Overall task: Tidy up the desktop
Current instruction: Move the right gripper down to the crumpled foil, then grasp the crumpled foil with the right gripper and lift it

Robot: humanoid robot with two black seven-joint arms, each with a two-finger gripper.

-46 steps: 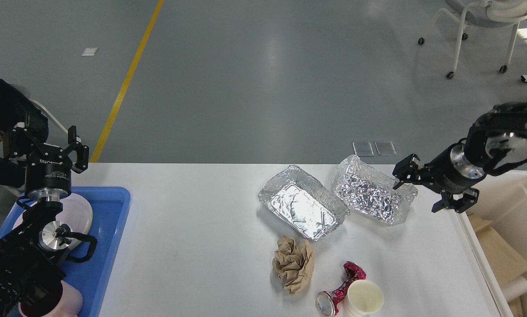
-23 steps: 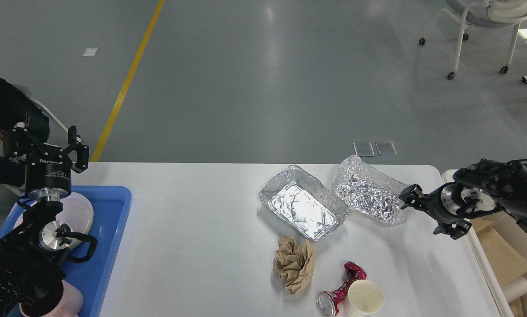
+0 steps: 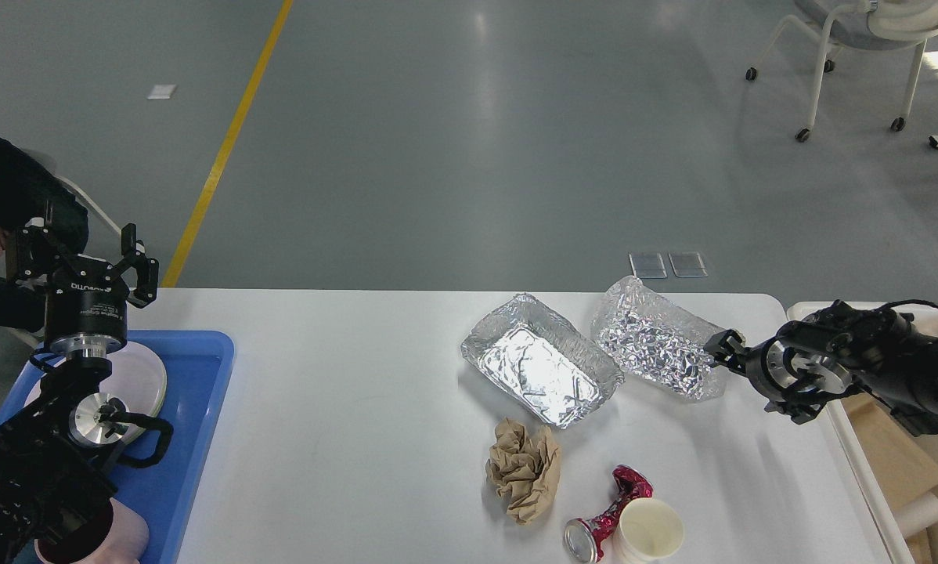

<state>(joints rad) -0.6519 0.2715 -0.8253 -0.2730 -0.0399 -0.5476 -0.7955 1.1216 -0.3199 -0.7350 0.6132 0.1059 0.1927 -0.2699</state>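
1. R gripper (image 3: 739, 376) sits at right-centre of the frame, low over the desktop (image 3: 359, 407), fingers pointing left. Its upper finger is at the right end of the crumpled foil tray (image 3: 661, 348); touching or just short, can't tell. The lower finger is dark and well apart from the upper one, so the gripper is open.
2. Key relation: that foil tray lies directly left of the R gripper, long axis running upper left to lower right, its near end facing the fingers. R arm is by far the nearer 1; I'd guess the next move is a pinch on that rim.
3. Further left, just beside it and roughly parallel: the 2nd foil tray (image 3: 539, 370), flatter and less crushed.
4. Lower centre: brown paper wad (image 3: 522, 468); then a crushed red can (image 3: 606, 521) touching a paper cup (image 3: 647, 533) at the bottom edge.
5. Far right: a cream bin (image 3: 876, 313) off the table end, mostly hidden by the R arm and cut by the frame; cardboard inside.
6. L gripper (image 3: 81, 254), upper left, is held about level, pointing away, with fingers spread apart, empty, above the blue tray (image 3: 195, 407) holding a white plate (image 3: 140, 380). Well apart from all the litter.
7. Person at the far left edge, mostly cut off.
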